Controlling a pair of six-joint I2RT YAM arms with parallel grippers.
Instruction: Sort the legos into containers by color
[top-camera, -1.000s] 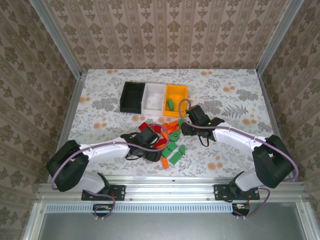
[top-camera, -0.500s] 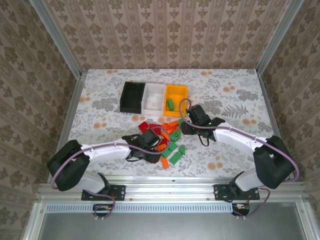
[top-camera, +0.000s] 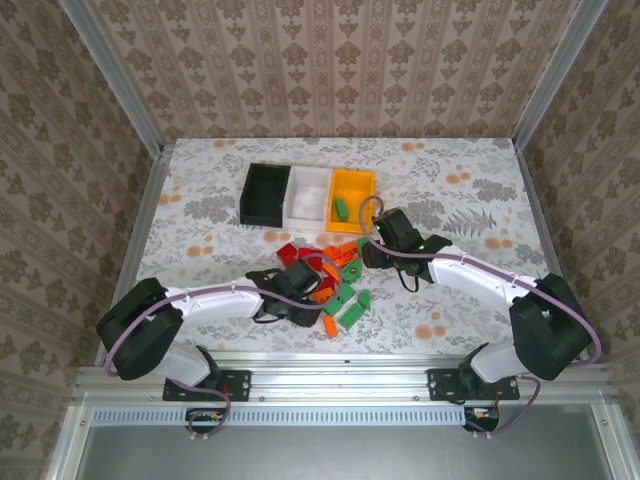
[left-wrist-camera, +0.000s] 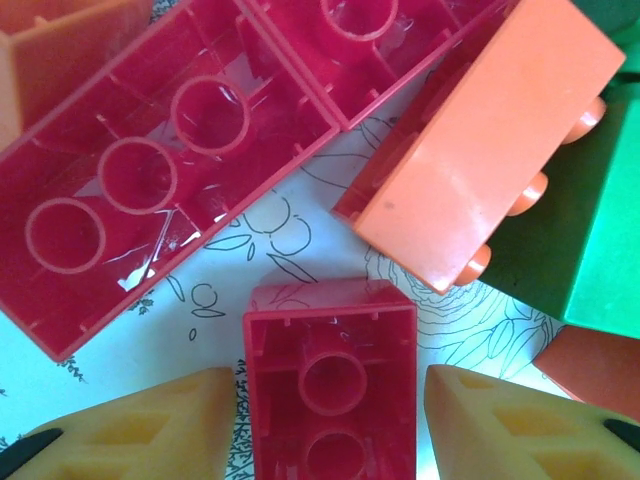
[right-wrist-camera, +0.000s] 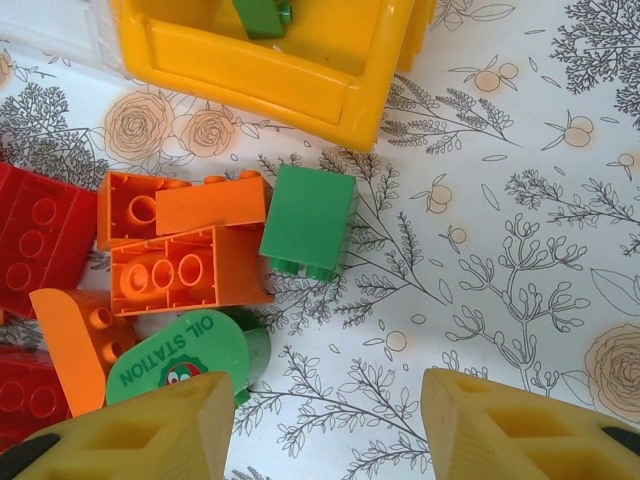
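Observation:
A small red brick (left-wrist-camera: 332, 385) lies hollow side up on the cloth between the fingers of my left gripper (left-wrist-camera: 330, 432), which is open with a gap on each side. A longer red brick (left-wrist-camera: 150, 190) and an orange brick (left-wrist-camera: 480, 150) lie just beyond it. My right gripper (right-wrist-camera: 325, 430) is open over bare cloth, near a green brick (right-wrist-camera: 308, 220), orange bricks (right-wrist-camera: 185, 265) and a green "OIL STATION" piece (right-wrist-camera: 180, 360). The black bin (top-camera: 247, 195), white bin (top-camera: 310, 172) and yellow bin (top-camera: 352, 177) stand in a row; a green brick (top-camera: 341, 208) lies in the yellow one.
The brick pile (top-camera: 335, 280) sits between the left gripper (top-camera: 310, 282) and the right gripper (top-camera: 372, 252), in front of the bins. Green bricks (top-camera: 350, 312) lie at the pile's near edge. Metal rails and walls border the table; open cloth lies to the far left and right.
My left gripper has stayed almost in place. The right arm has barely moved.

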